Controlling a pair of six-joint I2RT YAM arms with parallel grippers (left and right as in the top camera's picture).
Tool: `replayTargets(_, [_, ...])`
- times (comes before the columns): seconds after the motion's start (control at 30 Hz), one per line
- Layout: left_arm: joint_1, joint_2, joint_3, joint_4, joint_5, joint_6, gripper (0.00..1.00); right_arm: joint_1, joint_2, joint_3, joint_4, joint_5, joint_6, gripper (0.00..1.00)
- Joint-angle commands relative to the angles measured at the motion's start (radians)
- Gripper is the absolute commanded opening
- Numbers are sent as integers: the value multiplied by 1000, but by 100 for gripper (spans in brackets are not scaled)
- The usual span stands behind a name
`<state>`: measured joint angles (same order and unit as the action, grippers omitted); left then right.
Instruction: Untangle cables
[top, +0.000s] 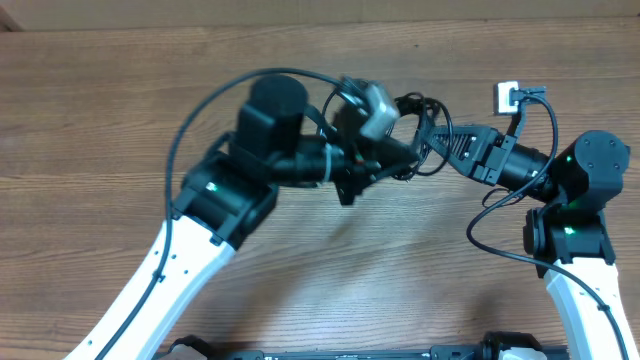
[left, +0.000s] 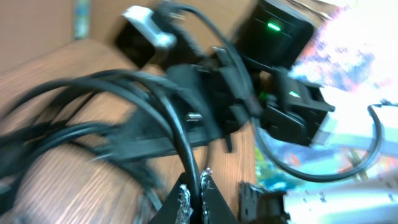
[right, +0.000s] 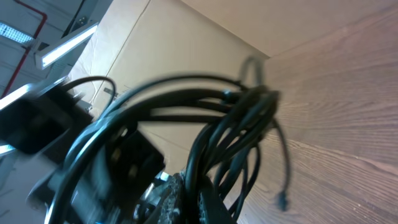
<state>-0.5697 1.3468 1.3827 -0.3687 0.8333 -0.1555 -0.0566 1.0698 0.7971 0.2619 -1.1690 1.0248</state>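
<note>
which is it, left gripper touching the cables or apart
Touching. Left wrist view: a strand of the cables runs straight into the shut tips of the left gripper, with no gap.

No text, label, brand or number can be read in any view. The small white piece (top: 507, 96) by the right arm carries a dark mark too small to make out. In the left wrist view the colourful patch (left: 339, 146) is smeared by blur. The only signs are plain green lights (left: 272, 26) on the dark arm housings, and no lettering by them is legible
</note>
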Motion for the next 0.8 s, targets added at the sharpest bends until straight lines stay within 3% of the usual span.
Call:
replayTargets(0.0, [153,-8,22,10,-27,-249,4,-48,-2,2,-16,-65,-14,4])
replayTargets(0.07, [224,-8,22,10,7,-320,4,-68,-2,2,-35,-82,-34,4])
replayTargets(0.27, [393,-8,22,-44,55,-340,4,-149,-2,2,-51,-184,-54,4])
replayTargets(0.63, [480,-8,22,-100,46,-317,4,-260,-2,2,-51,-314,-84,4])
replayTargets(0.77, [569,-8,22,-159,47,-317,4,-327,-2,2,-51,-361,-83,4])
